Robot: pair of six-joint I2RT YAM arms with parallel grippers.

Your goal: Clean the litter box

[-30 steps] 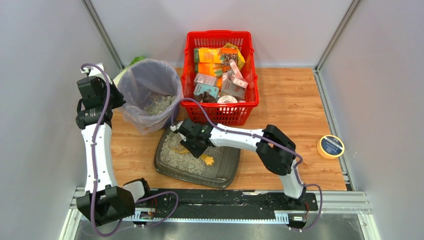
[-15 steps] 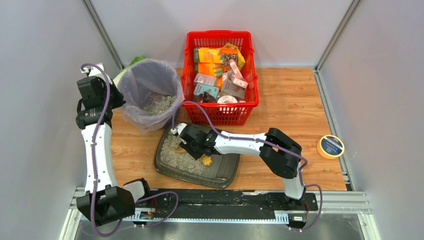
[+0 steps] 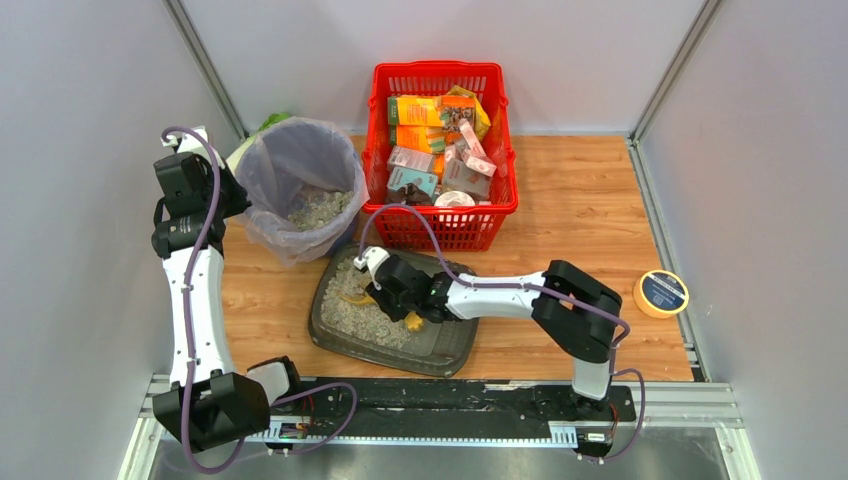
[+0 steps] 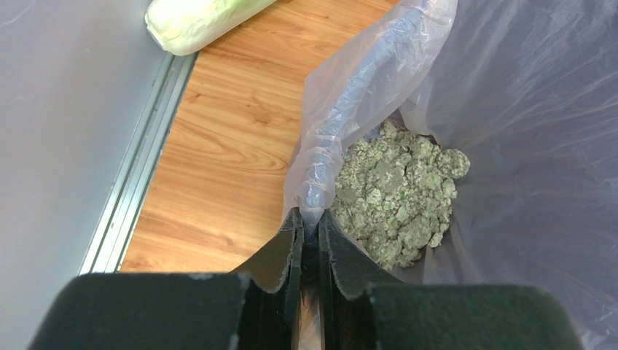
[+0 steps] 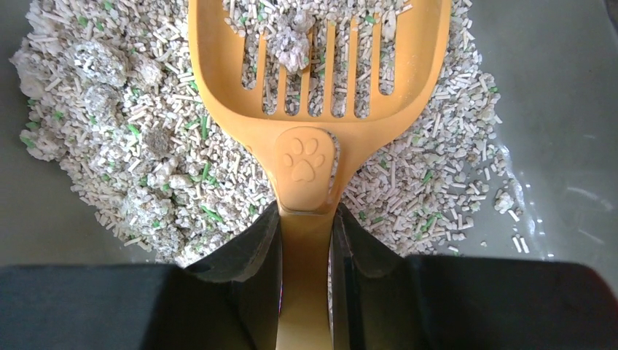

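Observation:
The dark grey litter box [image 3: 455, 345] lies at the front centre with pale litter [image 3: 350, 312] heaped in its left half; its bare floor shows in the right wrist view [image 5: 561, 109]. My right gripper [image 3: 400, 298] is shut on the handle of an orange slotted scoop [image 5: 306, 157], whose blade rests in the litter with clumps [image 5: 290, 44] on it. My left gripper [image 4: 311, 222] is shut on the rim of the bin's plastic bag [image 4: 342, 124]. The bag-lined bin [image 3: 262, 165] holds dumped litter [image 4: 397, 189].
A red mesh basket [image 3: 505, 195] full of packets stands behind the litter box. A roll of yellow tape [image 3: 661, 293] lies at the right edge. A pale green wrapped object [image 4: 197, 22] lies behind the bin by the left wall.
My right gripper has turned with the scoop, hardly moving from its place in the litter box. The left arm has not moved.

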